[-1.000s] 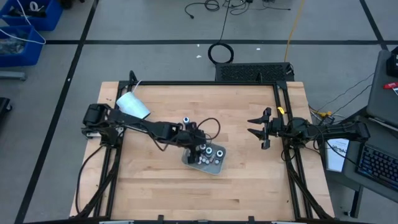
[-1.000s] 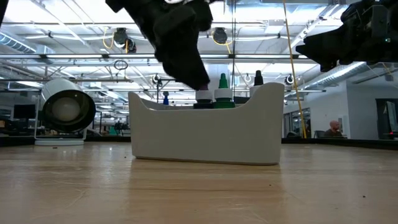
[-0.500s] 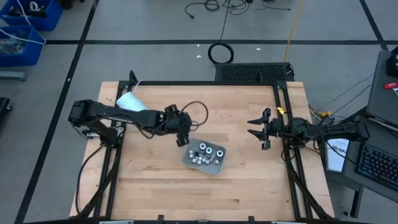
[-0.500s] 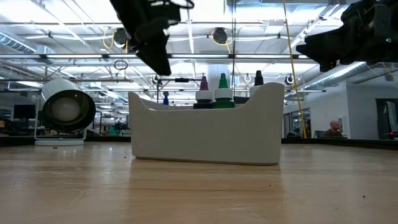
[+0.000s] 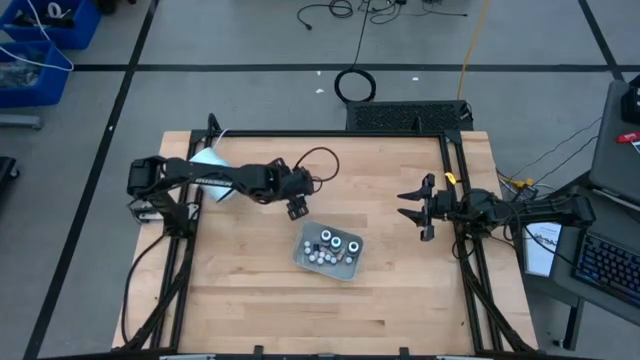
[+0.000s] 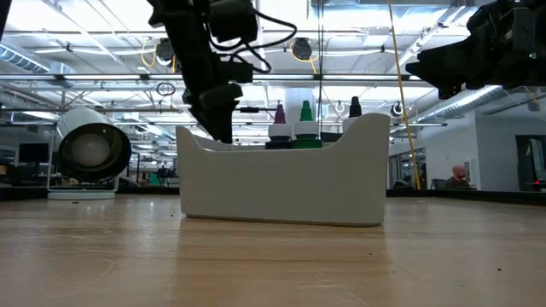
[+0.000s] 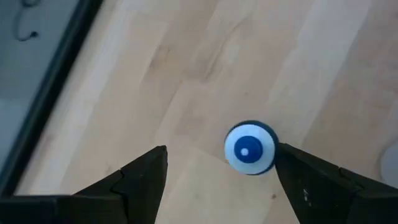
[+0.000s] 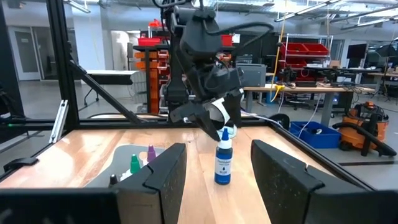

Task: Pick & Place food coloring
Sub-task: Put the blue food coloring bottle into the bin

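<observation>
A blue food coloring bottle (image 8: 224, 163) stands upright on the table, just beyond the far-left corner of a grey tray (image 5: 303, 258). From above it shows as a blue-and-white cap (image 7: 250, 147). My left gripper (image 7: 221, 150) is open and points down over it, one finger on each side, the cap close to one finger (image 7: 298, 174). I cannot tell whether it touches. The gripper hides this bottle in the high view (image 5: 296, 207). Pink (image 6: 279, 116), green (image 6: 305, 114) and dark (image 6: 353, 108) bottles stand in the tray. My right gripper (image 5: 415, 207) waits open at the table's right.
A large white cup (image 5: 208, 163) lies on its side at the far left, beside my left arm. The tray (image 6: 281, 183) also holds several small white round things (image 5: 318, 258). Black frame rails run along the table's left and right sides.
My left gripper has moved away from the tray, leaving the pink bottle standing there. It has gone toward the table's far-left and is now over the blue bottle. The tray and its bottles have stayed in place.
</observation>
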Tool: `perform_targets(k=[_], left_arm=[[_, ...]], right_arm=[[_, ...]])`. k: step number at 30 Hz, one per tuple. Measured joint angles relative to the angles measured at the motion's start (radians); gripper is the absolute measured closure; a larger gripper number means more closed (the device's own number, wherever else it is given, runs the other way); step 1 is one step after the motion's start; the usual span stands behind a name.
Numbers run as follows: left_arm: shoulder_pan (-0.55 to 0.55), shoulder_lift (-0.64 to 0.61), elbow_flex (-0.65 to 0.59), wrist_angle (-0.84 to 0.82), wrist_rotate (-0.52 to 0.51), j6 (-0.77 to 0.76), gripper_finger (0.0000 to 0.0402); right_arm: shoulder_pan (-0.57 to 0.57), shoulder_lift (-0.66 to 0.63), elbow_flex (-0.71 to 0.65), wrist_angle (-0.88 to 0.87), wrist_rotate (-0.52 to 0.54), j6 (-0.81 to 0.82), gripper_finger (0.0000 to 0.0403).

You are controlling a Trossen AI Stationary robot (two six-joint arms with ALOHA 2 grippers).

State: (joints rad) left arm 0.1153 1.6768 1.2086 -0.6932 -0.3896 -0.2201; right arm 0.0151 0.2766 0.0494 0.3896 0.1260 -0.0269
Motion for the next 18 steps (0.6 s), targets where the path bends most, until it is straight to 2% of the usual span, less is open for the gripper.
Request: perform_targets(k=[5,18], left_arm=[[0.027,0.0,-0.047,0.093,0.079,0.028,0.0107],[0.042,0.001,-0.067,0.115,0.085,0.038,0.0108]], right_arm=[[0.0,0.002,0.0,0.0,0.0,0.0,0.0234],[0.0,0.002,0.0,0.001,0.0,0.0,0.0234]])
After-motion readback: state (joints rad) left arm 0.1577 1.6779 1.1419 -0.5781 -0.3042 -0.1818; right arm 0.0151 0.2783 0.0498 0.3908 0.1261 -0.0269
